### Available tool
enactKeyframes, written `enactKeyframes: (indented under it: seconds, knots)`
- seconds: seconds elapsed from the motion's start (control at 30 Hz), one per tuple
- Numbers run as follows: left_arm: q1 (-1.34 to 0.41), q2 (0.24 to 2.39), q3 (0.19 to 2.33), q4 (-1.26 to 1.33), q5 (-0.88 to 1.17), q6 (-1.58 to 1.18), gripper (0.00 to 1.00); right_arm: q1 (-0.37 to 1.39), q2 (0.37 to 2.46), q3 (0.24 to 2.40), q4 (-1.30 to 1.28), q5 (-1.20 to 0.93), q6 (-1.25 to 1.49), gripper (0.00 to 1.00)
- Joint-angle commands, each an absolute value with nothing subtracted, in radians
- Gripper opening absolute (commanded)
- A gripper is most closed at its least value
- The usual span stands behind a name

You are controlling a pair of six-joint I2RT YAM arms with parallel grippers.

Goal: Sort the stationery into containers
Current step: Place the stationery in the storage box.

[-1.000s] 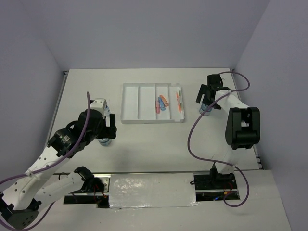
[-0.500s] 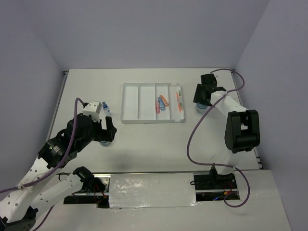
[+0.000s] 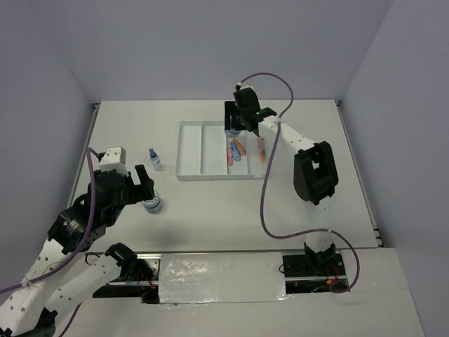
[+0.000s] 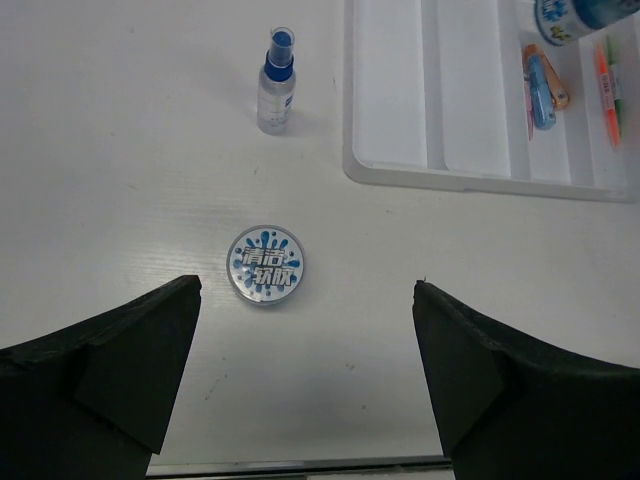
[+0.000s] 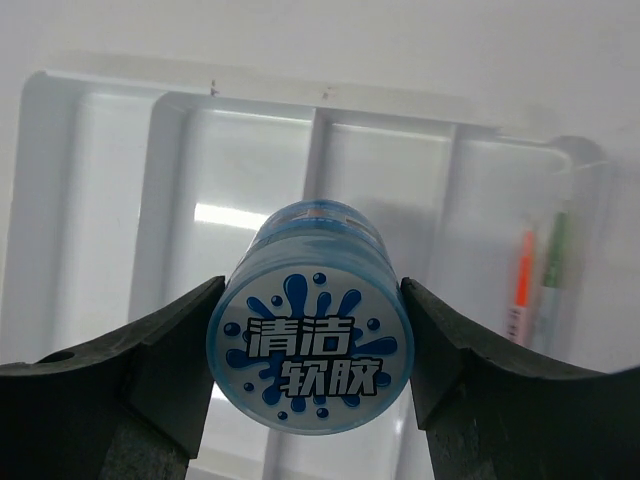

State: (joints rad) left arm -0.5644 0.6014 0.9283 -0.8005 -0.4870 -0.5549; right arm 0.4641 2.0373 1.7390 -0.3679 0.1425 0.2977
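1. Grip first: my right gripper (image 5: pixel 310 310) is closed on one round tub with a blue-patterned lid (image 5: pixel 308 362). A pad sits on each flank of its rim, and the printed face is turned to my wrist camera. Holding it by the sides leaves the underside free to go down flat.
2. That tub hangs above the far end of the white tray (image 5: pixel 312 140), clear of its floor as far as I can judge. From this wrist it sits over the wall between the two middle compartments. From my other wrist it looks nearer the one with the sticks, so I cannot tell which lies below.
3. The short sticks (image 3: pixel 236 149) lie together in the third compartment from the left, and the thin pens (image 3: pixel 260 149) lie in the rightmost. The two left compartments hold nothing. Like seems to go with like, so I judge the tub belongs in one of those.
4. My left gripper (image 4: pixel 306 285) is spread wide and holds nothing. It hovers at a slant over the second tub (image 4: pixel 264 264), which lies face up on the table (image 4: pixel 120 150).
5. The small blue-capped bottle (image 4: pixel 276 80) stands upright on the table near the tray's left wall, not yet sorted.
6. One risk: if I let go too high, the tub may land on edge or across a divider.
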Motion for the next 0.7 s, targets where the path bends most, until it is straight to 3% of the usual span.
enactKeyframes:
  seconds: [0.0, 0.17, 0.53, 0.67]
  knots:
    - [-0.557, 0.588, 0.933, -0.782, -0.506, -0.563, 0.99, 0.495, 2.144, 1.894, -0.354, 0.11, 0.287, 0.24]
    - [-0.555, 0.58, 0.931, -0.779, -0.5, -0.56, 0.99, 0.52, 2.27, 2.086, -0.414, 0.103, 0.256, 0.24]
    - [-0.554, 0.563, 0.927, -0.772, -0.489, -0.554, 0.99, 0.56, 2.345, 2.137, -0.419, 0.117, 0.227, 0.27]
    - [-0.554, 0.558, 0.925, -0.769, -0.485, -0.552, 0.99, 0.56, 2.378, 2.16, -0.417, 0.092, 0.229, 0.37]
